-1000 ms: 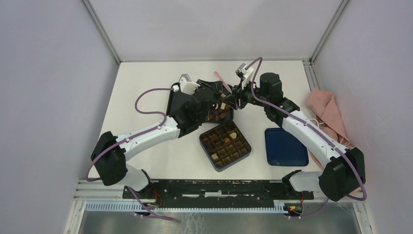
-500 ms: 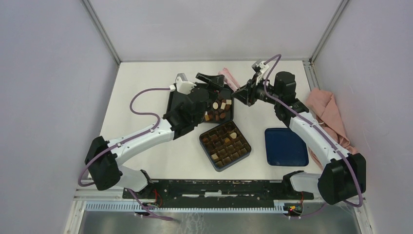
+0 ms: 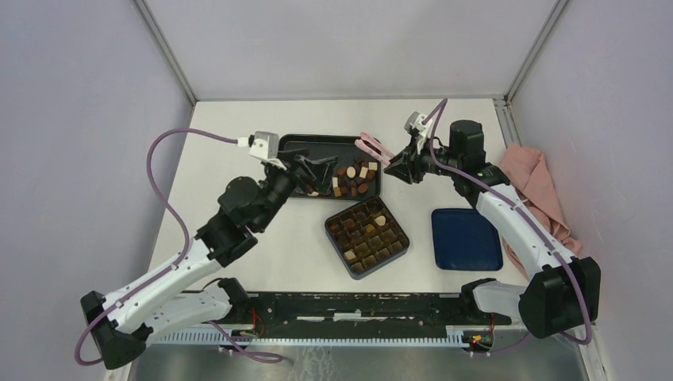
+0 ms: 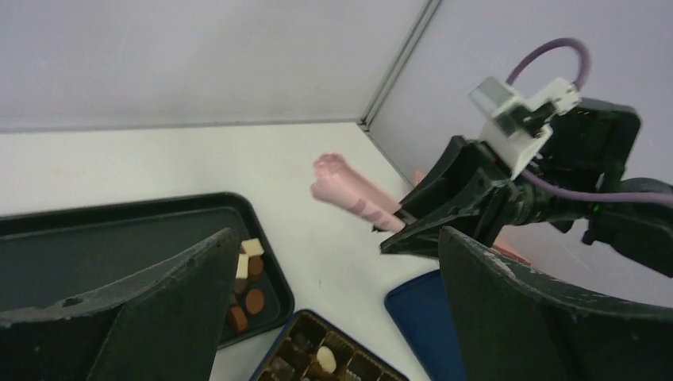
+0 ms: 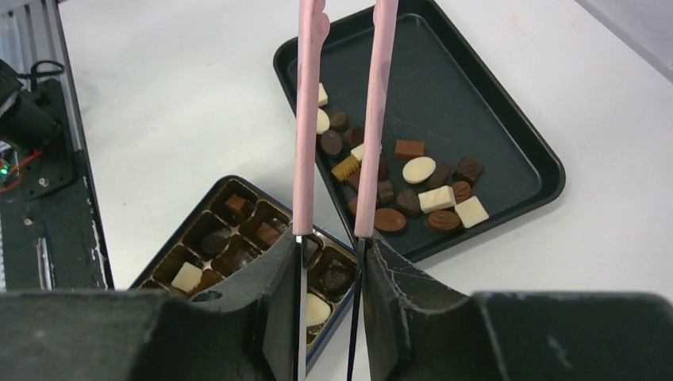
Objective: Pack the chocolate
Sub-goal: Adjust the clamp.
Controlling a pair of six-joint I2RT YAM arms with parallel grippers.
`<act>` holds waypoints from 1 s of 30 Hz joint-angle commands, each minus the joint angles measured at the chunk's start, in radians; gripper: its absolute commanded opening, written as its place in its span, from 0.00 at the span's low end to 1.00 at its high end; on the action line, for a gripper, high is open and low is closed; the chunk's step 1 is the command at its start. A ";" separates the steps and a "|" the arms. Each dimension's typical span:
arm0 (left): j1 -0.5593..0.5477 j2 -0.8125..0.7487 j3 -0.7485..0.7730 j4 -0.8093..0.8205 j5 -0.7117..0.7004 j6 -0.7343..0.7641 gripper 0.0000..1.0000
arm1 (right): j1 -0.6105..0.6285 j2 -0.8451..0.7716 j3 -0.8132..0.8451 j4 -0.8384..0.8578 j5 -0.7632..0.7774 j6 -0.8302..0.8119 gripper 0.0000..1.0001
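White worktop (image 3: 294,254), only the tray sits fully in its back half.

Pink cloth (image 3: 530,186) is bunched at the right edge, beside the right arm.

Black tray (image 3: 333,144) is at the back centre, lying flat.

Blue flat lid (image 3: 466,238) is right of centre, near the box but not touching it.

Dark box (image 3: 394,252) with square cells sits just in front of the tray, turned corner-on to the arms. From overhead its far corner looks almost against the tray's front rim; can't tell if they touch.

Left claw (image 3: 324,173) hangs over the tray's middle, just left of the loose pieces. Fingers (image 4: 167,302) spread wide, nothing between them.

Right claw (image 3: 394,165) is off the tray's back right corner, clamped on the rear end of the pink tweezers (image 3: 373,147). The tweezers reach out over that corner, up off the surface. Their two arms stand apart in the right wrist view, with the tips cut off at the top edge.

Chocolate (image 3: 355,178): loose pieces are clustered in the tray's right half, in dark brown, mid brown and cream, round, oval and square. More sit in several box cells, including a cream oval (image 3: 381,219) near the far corner. Some cells look dark; can't tell whether they're filled.
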State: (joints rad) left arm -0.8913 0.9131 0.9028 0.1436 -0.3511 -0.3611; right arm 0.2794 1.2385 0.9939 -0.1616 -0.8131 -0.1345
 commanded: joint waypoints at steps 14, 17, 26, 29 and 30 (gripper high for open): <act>0.083 0.245 -0.215 0.418 0.017 -0.841 1.00 | 0.060 0.013 0.073 -0.021 0.013 -0.138 0.36; 0.074 0.289 -0.215 0.460 0.000 -0.883 1.00 | 0.069 0.020 0.087 -0.036 0.021 -0.146 0.36; 0.049 0.405 -0.116 0.486 -0.068 -0.937 0.96 | 0.143 0.029 0.113 -0.096 0.093 -0.217 0.36; 0.040 0.444 -0.078 0.484 -0.068 -0.958 0.90 | 0.149 0.039 0.128 -0.120 0.105 -0.230 0.36; 0.036 0.453 -0.072 0.486 -0.069 -0.969 0.86 | 0.151 0.042 0.132 -0.131 0.108 -0.238 0.36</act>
State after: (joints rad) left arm -0.8402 1.3334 0.7616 0.5682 -0.3771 -1.2591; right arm 0.4248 1.2694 1.0622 -0.2794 -0.7372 -0.3309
